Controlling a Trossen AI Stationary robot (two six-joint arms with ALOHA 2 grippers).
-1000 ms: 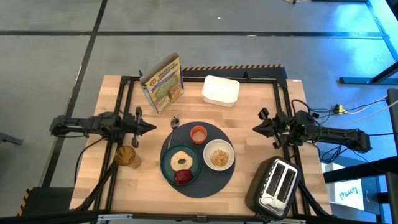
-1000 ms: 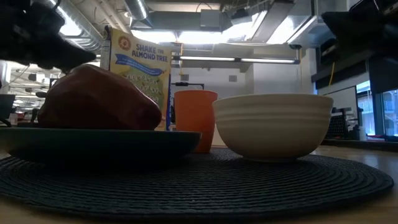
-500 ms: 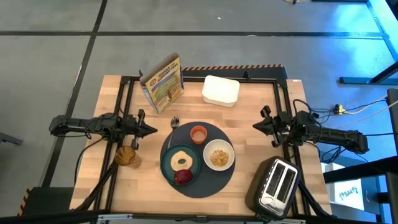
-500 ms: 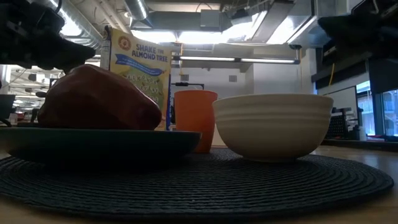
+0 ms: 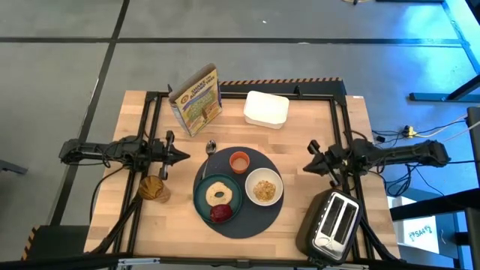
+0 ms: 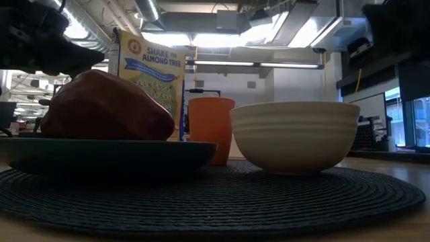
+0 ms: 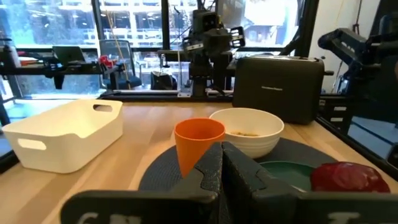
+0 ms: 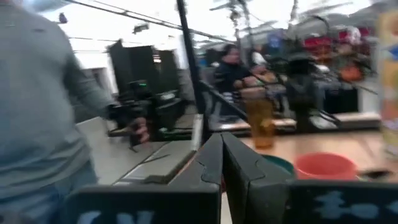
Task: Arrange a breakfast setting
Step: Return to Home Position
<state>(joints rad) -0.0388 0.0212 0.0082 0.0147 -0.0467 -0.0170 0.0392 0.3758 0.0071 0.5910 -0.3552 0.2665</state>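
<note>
The dark-grey mat [image 5: 251, 223], lower centre of the high view, bears the teal plate [image 5: 199, 196] with ring-shaped bread [image 5: 219, 193] and dark red fruit [image 5: 220, 213], cereal bowl [image 5: 264, 187], orange cup [image 5: 239, 161] and spoon [image 5: 209, 152], so the setting is judged complete, with the left gripper [image 5: 180, 156] and right gripper [image 5: 309, 166] flanking it, closed, empty, homing outstanding.

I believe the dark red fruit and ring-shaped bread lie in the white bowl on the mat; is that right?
Not quite: the high view shows the dark red fruit and ring-shaped bread on the teal plate on the mat.
</note>
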